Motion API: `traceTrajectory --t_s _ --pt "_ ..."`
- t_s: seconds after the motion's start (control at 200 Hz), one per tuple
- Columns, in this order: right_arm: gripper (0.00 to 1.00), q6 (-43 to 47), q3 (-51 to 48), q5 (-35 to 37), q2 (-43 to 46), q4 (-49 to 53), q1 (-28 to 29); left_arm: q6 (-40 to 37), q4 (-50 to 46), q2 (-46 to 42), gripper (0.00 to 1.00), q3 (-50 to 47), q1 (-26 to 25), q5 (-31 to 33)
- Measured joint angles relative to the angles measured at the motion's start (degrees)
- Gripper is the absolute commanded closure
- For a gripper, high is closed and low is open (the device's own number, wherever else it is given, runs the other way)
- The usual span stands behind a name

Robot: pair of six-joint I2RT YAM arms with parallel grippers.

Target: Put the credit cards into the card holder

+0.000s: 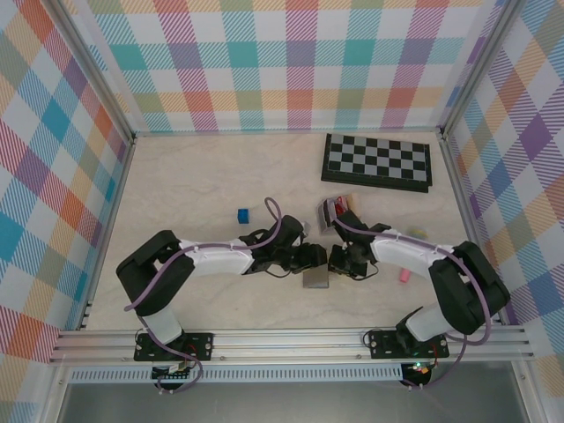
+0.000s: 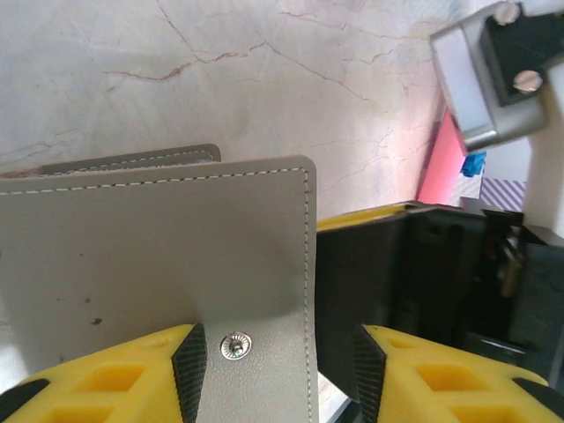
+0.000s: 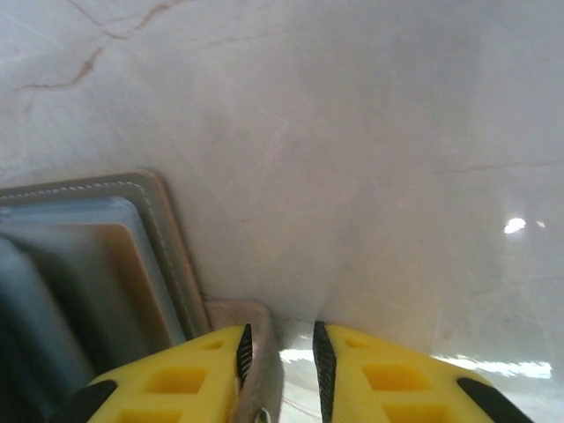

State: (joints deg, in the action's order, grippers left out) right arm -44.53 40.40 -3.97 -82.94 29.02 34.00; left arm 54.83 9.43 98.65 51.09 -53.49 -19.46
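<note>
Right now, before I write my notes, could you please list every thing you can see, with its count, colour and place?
chessboard: one, black and white, far right of the table
blue block: one, blue, middle of the table
card rack: one, mixed-colour cards standing upright, just on the near side of the chessboard
card holder: one, grey, between the two grippers
cards: count unclear, pale blue and cream, inside the card holder
pink item: one, pink, near right of the table, too small to identify
left gripper: one, yellow with black pads, open over the card holder's flap
right gripper: one, yellow, narrowly open at the card holder's edge
</note>
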Motion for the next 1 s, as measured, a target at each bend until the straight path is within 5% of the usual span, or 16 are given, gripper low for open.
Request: traceTrajectory --t_s 1.0 --pt "0.82 3.65 1.33 -0.61 6.19 4.94 -1.57 -0.04 -0.46 0.31 0.51 0.61 -0.11 0.63"
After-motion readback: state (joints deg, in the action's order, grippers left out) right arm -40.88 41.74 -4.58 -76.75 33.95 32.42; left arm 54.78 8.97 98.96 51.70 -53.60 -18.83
